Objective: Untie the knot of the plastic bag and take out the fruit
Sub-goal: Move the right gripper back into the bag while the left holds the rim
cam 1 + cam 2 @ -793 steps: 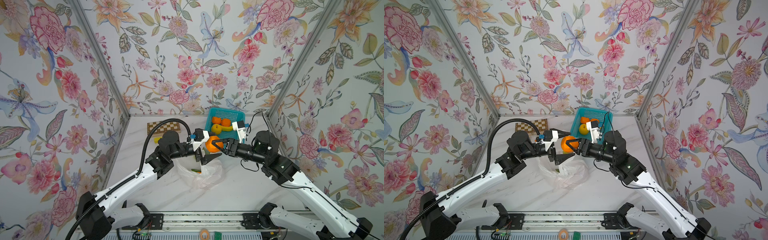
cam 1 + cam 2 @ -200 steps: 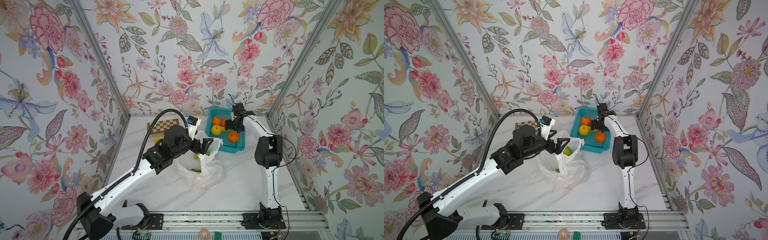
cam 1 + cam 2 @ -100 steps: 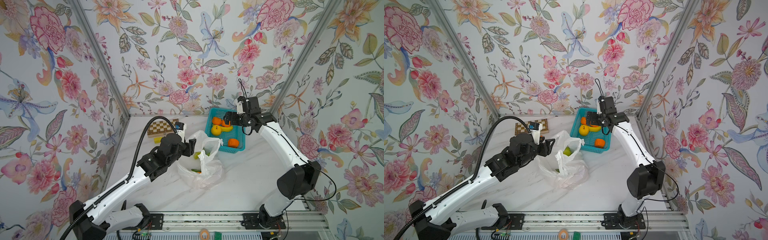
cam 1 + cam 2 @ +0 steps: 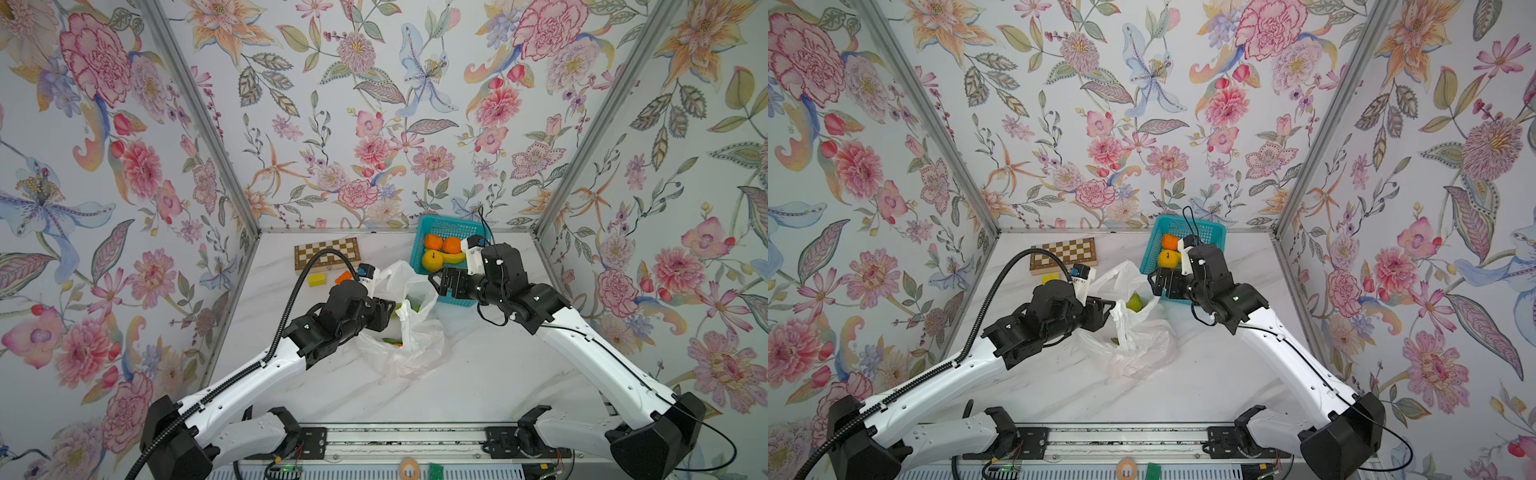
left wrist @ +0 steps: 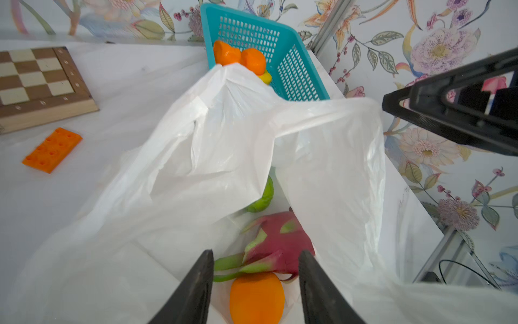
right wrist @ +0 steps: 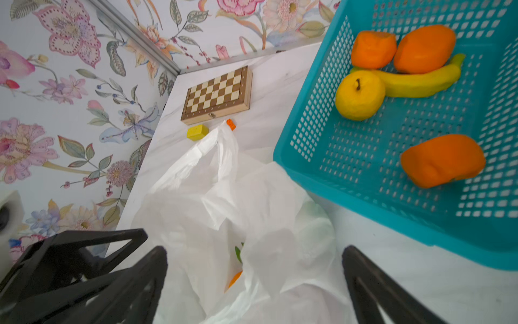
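Observation:
The plastic bag lies mid-table with its mouth gaping; no knot shows. Inside it I see fruit: a green one, a pink-red dragon fruit and an orange one. My left gripper reaches into the bag's mouth from the left. It is open, its jaws well above the orange fruit. My right gripper hangs wide open and empty over the bag's right edge, next to the basket.
The teal mesh basket at the back right holds three orange fruits, a yellow apple-like one and a banana. A chessboard, a yellow block and an orange block lie at the back left. Walls enclose three sides.
My right arm left an orange fruit in the basket and swung back to the bag's right side, jaws wide. My left gripper's jaws narrowed and dipped into the bag's mouth.

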Controlling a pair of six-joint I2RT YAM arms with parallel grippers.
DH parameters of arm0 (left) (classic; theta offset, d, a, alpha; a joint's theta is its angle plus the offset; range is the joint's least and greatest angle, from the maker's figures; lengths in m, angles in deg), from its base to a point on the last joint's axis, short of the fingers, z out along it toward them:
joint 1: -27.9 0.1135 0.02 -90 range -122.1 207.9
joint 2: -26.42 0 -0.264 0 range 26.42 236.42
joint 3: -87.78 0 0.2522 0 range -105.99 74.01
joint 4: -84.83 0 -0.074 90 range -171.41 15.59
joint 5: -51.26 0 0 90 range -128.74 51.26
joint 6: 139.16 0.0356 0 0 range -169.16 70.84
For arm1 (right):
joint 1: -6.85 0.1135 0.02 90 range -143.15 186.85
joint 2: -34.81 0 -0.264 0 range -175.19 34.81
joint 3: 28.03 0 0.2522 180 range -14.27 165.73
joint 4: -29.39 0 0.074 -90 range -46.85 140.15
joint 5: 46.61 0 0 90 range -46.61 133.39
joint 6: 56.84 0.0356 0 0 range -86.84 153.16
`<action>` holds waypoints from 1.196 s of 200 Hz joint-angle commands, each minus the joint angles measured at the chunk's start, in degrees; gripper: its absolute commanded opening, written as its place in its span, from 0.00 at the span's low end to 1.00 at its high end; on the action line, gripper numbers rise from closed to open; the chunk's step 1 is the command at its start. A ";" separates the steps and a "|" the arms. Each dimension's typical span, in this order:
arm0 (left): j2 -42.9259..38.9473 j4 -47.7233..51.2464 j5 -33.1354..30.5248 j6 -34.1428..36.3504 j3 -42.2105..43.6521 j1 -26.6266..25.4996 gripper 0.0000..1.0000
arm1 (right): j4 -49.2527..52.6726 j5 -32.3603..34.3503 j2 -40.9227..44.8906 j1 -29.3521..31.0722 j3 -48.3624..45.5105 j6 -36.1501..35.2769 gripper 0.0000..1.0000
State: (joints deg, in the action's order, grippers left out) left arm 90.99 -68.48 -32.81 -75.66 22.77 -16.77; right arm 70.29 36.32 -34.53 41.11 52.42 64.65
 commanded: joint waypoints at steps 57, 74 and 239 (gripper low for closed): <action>3.24 -14.35 11.01 -4.79 4.88 -7.03 0.51 | -0.79 0.34 1.88 6.94 -6.76 8.81 0.95; 5.35 -14.14 9.49 -4.54 5.24 -9.74 0.51 | -0.53 0.05 2.44 7.29 -8.38 9.32 0.82; 9.47 -11.01 -20.25 4.48 4.51 -13.49 0.48 | 5.15 6.56 11.57 13.53 -20.04 13.73 0.12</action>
State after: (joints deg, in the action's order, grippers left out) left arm 98.58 -80.87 -44.70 -74.78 29.68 -30.03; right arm 75.36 39.92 -23.64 54.11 31.35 77.20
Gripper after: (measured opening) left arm 0.496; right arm 0.121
